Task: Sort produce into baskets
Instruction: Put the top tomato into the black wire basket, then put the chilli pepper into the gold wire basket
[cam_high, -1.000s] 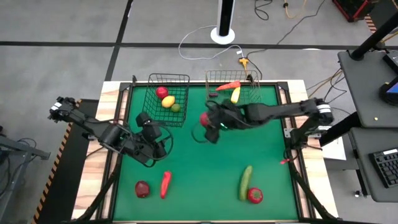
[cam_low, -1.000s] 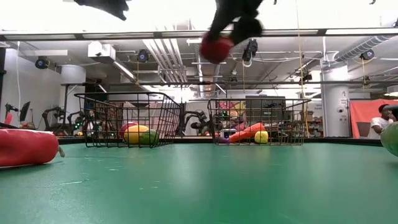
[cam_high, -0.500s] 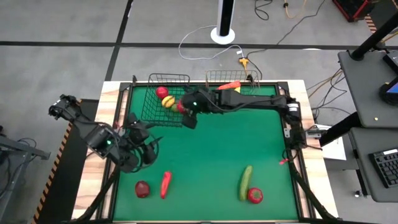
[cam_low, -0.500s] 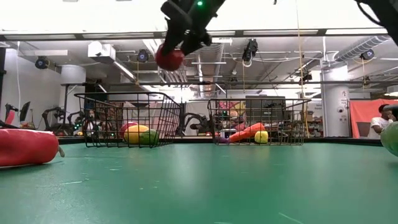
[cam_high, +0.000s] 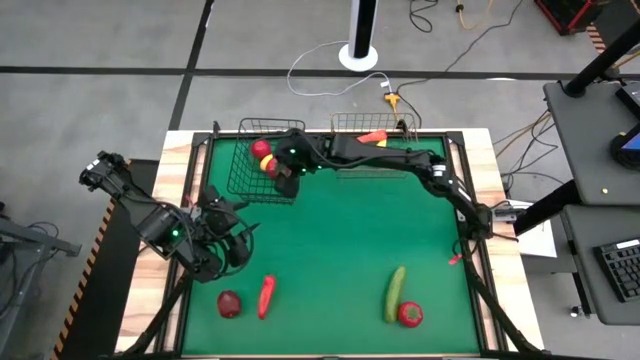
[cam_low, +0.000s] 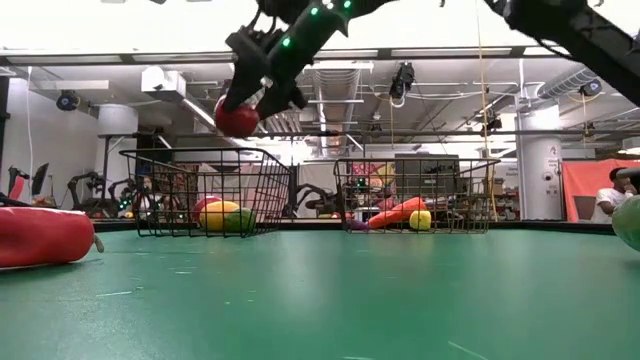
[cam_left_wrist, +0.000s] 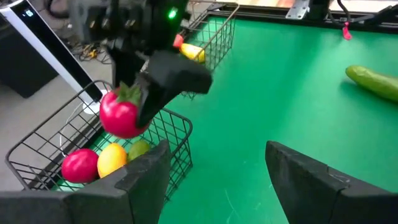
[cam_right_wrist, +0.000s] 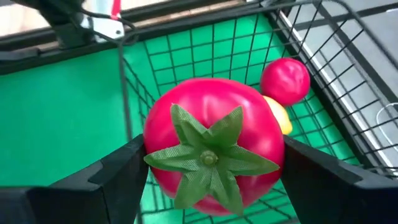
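Observation:
A red tomato (cam_right_wrist: 214, 146) with a green leafy top hangs over the dark wire basket (cam_high: 262, 168) at the table's far left, with my right gripper (cam_high: 287, 175) shut on it. In that basket lie a red fruit (cam_high: 262, 148), a yellow one (cam_left_wrist: 112, 158) and a green one (cam_left_wrist: 139, 149). The silvery basket (cam_high: 385, 135) beside it holds an orange carrot (cam_high: 372, 137) and a yellow piece (cam_low: 420, 219). My left gripper (cam_left_wrist: 217, 180) stands open with nothing between its fingers, above the table's left side. My right gripper pinches the tomato between its two fingers, one on each of its round sides (cam_right_wrist: 154, 140). The leafy top faces back toward the wrist. The fingers (cam_low: 262, 88) slant down from the table's right side. The tomato (cam_low: 237, 117) hangs clear above the dark basket's rim.
On the green mat near the front lie a dark red fruit (cam_high: 229, 303), a long red pepper (cam_high: 266, 295), a green cucumber (cam_high: 396, 292) and a red tomato (cam_high: 410, 314). The right arm (cam_high: 400, 160) stretches across the far part of the table.
My right gripper has carried the tomato from the middle of the far half toward the table's left edge, to above the dark basket, staying shut on it and about as high. My left gripper has drawn back a little toward the left edge.

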